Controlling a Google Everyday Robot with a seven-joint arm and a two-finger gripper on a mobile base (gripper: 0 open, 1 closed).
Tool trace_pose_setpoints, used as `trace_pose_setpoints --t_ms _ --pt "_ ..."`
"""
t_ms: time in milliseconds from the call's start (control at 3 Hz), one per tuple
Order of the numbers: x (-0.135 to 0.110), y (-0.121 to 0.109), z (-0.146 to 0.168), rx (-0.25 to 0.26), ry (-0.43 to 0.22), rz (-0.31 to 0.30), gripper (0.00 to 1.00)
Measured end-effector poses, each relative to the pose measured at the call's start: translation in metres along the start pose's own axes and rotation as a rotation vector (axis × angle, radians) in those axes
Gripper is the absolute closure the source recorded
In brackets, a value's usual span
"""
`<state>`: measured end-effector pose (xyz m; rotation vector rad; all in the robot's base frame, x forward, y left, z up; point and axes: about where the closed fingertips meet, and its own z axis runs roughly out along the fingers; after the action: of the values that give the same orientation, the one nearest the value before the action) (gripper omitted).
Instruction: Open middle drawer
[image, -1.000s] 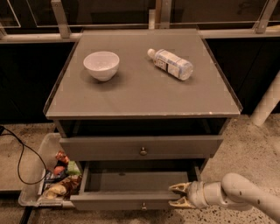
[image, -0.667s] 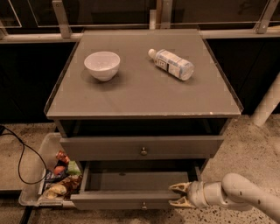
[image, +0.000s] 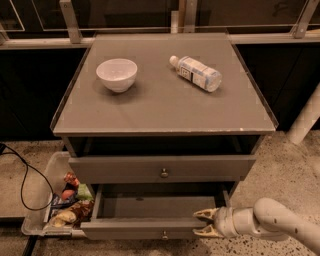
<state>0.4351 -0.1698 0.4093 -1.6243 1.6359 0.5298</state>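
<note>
The grey cabinet (image: 165, 107) shows two drawer fronts. The upper, thin front (image: 125, 170) with a brass knob (image: 164, 173) is closed or nearly so. Below it the middle drawer (image: 135, 228) stands pulled out, showing its plain grey box inside (image: 150, 206) and its knob (image: 164, 234) at the bottom edge of the view. My gripper (image: 202, 223) is at the right end of this drawer's front, fingers (image: 206, 215) spread apart, one above and one below the front's top edge. Any drawer lower down is out of view.
A white bowl (image: 116, 74) and a lying water bottle (image: 196, 73) rest on the cabinet top. A clear plastic bin (image: 42, 200) with snack packets stands on the floor at the left, beside a black cable (image: 22, 172). A white post (image: 306, 122) rises at the right.
</note>
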Motion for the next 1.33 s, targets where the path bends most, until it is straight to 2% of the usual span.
trace_pose_setpoints --t_ms 333,667,1000,1333 --pt "0.005 0.029 -0.008 -0.015 -0.043 0.002 0.19" --pt "0.005 0.057 -0.015 -0.019 -0.070 -0.003 0.23" --pt "0.002 0.056 -0.017 -0.019 -0.070 -0.003 0.47" --pt "0.002 0.056 -0.017 -0.019 -0.070 -0.003 0.43"
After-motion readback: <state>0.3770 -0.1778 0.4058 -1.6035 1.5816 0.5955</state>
